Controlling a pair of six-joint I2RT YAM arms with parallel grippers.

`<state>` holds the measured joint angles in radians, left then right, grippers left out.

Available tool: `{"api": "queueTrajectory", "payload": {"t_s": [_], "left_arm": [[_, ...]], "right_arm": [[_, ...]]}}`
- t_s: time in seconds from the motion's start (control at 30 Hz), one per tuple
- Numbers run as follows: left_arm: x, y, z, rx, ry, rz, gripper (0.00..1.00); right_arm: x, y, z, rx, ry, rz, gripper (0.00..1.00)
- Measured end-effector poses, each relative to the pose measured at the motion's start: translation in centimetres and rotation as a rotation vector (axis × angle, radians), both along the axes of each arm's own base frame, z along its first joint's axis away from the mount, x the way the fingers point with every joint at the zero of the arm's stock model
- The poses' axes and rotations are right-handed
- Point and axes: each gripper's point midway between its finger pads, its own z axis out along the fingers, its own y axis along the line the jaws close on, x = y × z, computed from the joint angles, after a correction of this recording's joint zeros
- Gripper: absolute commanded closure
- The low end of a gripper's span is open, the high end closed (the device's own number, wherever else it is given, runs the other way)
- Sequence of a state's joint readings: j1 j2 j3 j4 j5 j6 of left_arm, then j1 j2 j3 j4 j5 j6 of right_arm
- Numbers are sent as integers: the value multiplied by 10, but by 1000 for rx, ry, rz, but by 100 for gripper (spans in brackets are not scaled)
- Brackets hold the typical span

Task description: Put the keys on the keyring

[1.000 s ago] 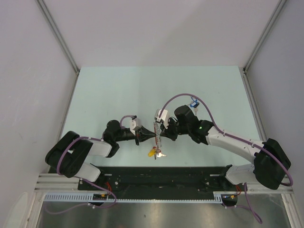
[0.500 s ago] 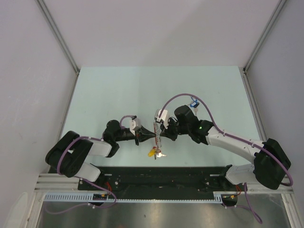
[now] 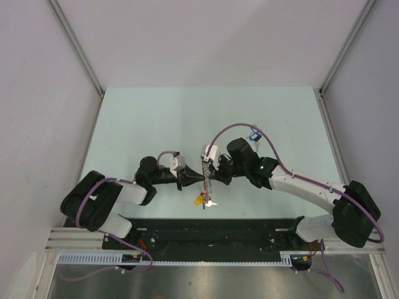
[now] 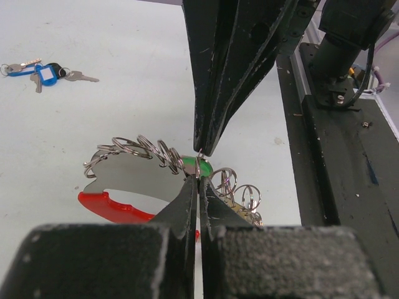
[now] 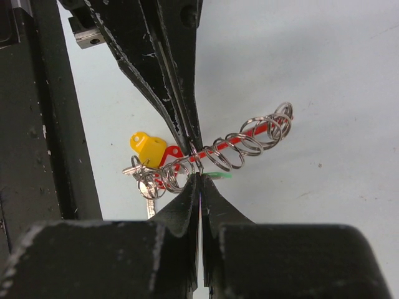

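Note:
The keyring (image 3: 204, 173), a string of silvery rings on a curved red loop (image 4: 111, 206), hangs between both grippers near the table's front middle. My left gripper (image 4: 199, 179) is shut on one of its rings (image 5: 240, 144). My right gripper (image 5: 200, 175) meets it tip to tip and is shut on a ring near the green key (image 5: 219, 175), whose green head (image 4: 201, 166) shows just behind the left tips. The bunch's yellow tag (image 5: 147, 149) and a silver key (image 5: 149, 204) hang in the air. The blue key (image 3: 254, 134) lies on the table behind the right arm.
The blue key lies with other small keys (image 4: 41, 71), well away from the grippers. A black rail (image 3: 212, 227) runs along the table's near edge just below the keyring. Grey walls enclose the pale green table (image 3: 156, 118) on three sides.
The right arm's wrist has edged slightly left toward the left gripper. The left arm and the keyring stay where they were.

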<state>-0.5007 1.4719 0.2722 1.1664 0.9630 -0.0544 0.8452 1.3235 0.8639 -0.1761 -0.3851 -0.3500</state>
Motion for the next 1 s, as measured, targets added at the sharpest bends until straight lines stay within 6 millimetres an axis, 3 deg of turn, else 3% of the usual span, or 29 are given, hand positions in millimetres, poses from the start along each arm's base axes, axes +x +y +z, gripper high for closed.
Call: {"api": "queueTrajectory", "payload": {"t_s": [1.0], "left_arm": [[-2,-1,3,17,29,-31,100]], "right_arm": [[-10,4,6,-106,-47,42,100]]}}
